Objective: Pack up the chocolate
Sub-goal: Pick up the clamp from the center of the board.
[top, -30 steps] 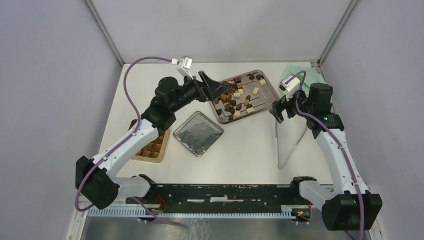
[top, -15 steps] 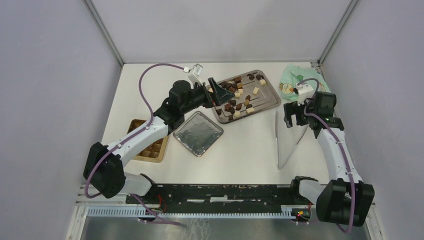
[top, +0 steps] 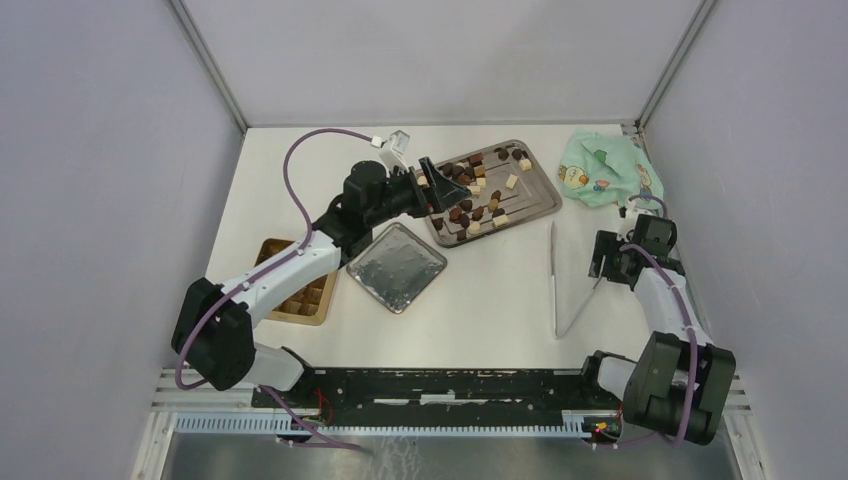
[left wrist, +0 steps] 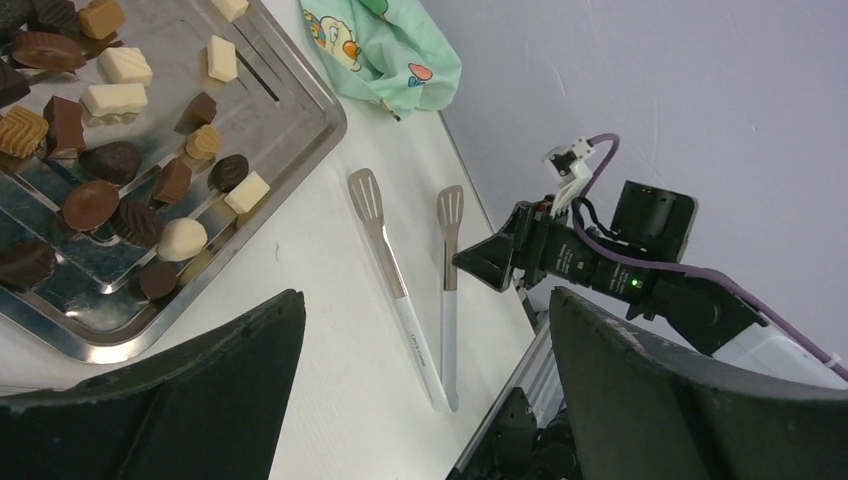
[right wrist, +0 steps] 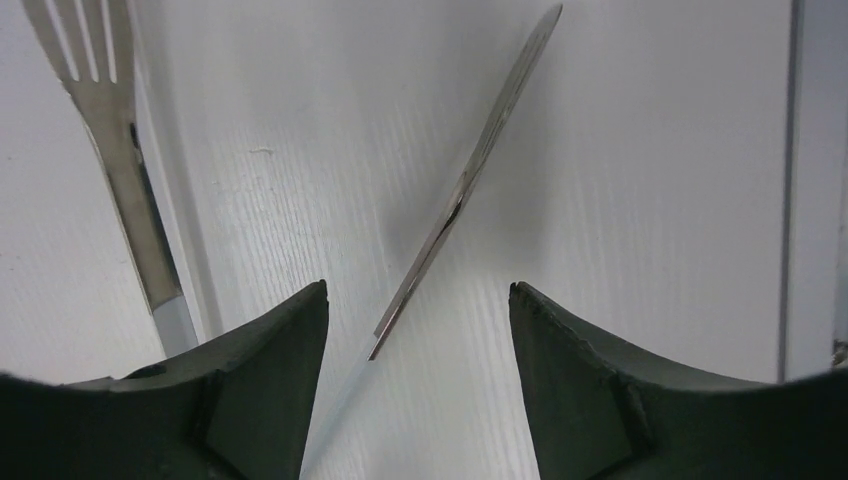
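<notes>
Several dark brown, light brown and cream chocolate pieces (top: 478, 186) lie scattered on a silver tray (top: 543, 175) at the back; they also show in the left wrist view (left wrist: 115, 100). My left gripper (top: 432, 188) is open and empty at the tray's left edge, its jaws wide apart (left wrist: 422, 300). The gold gridded tin (top: 308, 298) sits at the left, partly under my left arm, with some brown pieces in it. My right gripper (top: 601, 264) is open and empty low over the table (right wrist: 418, 287), straddling one arm of the silver tongs (right wrist: 470, 180).
The tongs (top: 556, 280) lie flat on the table right of centre, also in the left wrist view (left wrist: 400, 290). A square silver lid (top: 397, 266) lies between tin and tray. A green patterned cloth (top: 605, 170) sits at the back right corner.
My right gripper has come down over the tongs, moving to the right and nearer. My left gripper has moved a little lower at the tray's edge.
</notes>
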Available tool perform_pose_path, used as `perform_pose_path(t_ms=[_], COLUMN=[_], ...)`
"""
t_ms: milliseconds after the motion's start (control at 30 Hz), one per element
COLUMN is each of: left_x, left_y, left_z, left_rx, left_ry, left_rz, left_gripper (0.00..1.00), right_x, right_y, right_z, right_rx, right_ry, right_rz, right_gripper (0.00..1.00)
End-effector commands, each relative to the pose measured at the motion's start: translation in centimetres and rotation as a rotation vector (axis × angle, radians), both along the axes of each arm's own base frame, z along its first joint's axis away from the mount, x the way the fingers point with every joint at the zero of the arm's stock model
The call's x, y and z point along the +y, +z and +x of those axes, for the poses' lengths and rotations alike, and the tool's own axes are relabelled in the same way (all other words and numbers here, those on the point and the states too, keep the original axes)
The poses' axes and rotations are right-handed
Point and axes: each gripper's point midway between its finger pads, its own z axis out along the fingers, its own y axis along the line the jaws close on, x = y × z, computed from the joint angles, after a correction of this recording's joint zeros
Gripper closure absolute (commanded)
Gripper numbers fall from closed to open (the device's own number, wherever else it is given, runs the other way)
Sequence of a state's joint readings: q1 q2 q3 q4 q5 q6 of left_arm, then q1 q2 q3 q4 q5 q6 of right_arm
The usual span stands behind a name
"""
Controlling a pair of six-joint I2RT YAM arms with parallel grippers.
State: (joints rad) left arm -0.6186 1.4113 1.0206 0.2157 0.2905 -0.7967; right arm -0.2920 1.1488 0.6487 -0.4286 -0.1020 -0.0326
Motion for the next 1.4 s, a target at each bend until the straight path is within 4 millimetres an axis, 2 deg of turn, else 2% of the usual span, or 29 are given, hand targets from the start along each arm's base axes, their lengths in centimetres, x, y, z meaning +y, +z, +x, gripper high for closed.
perform_pose_path(t_ms=[0,233,500,767,900,1033,1133,1233,1367], left_x=[-0.4,0.2,0.6,0.2,0.1,-0.2,-0.6,-1.2,-1.6], left_y=[1.3,0.8,0.8,1.2,1.6,2.3,2.9,4.0,5.9], left_z=[-0.3,-0.6,-0.9,-0.7,-0.7,-1.1,-1.5,-2.5,-3.9], left_rx=[0.003,0.010,0.006,0.006,-0.003,-0.038,-0.083,-0.163,-0.341], left_ry=[0.003,0.027,0.041,0.032,0.029,0.007,-0.029,-0.083,-0.157], left_rz=[-0.050,-0.045,-0.033,-0.039,-0.044,-0.070,-0.086,-0.101,-0.134], left_gripper=[0.04,0.04,0.04,0.04,0.04,0.04,0.04,0.05,0.04], right_x=[0.0,0.0,-0.1,0.1,0.2,0.6,1.2,2.2,5.1], right_y=[-0.5,-3.1,-4.5,-4.4,-4.1,-3.2,-1.6,0.8,5.1], right_z=[1.2,1.6,1.3,1.5,1.8,2.3,3.1,4.2,6.0], right_rx=[-0.079,-0.025,0.025,0.021,0.013,-0.010,-0.058,-0.136,-0.256], right_ry=[-0.106,-0.175,-0.203,-0.213,-0.209,-0.186,-0.151,-0.101,0.048], right_rz=[0.070,0.134,0.143,0.164,0.174,0.194,0.219,0.262,0.390], right_gripper=[0.31,0.43,0.55,0.72,0.86,0.99,1.00,1.00,1.00])
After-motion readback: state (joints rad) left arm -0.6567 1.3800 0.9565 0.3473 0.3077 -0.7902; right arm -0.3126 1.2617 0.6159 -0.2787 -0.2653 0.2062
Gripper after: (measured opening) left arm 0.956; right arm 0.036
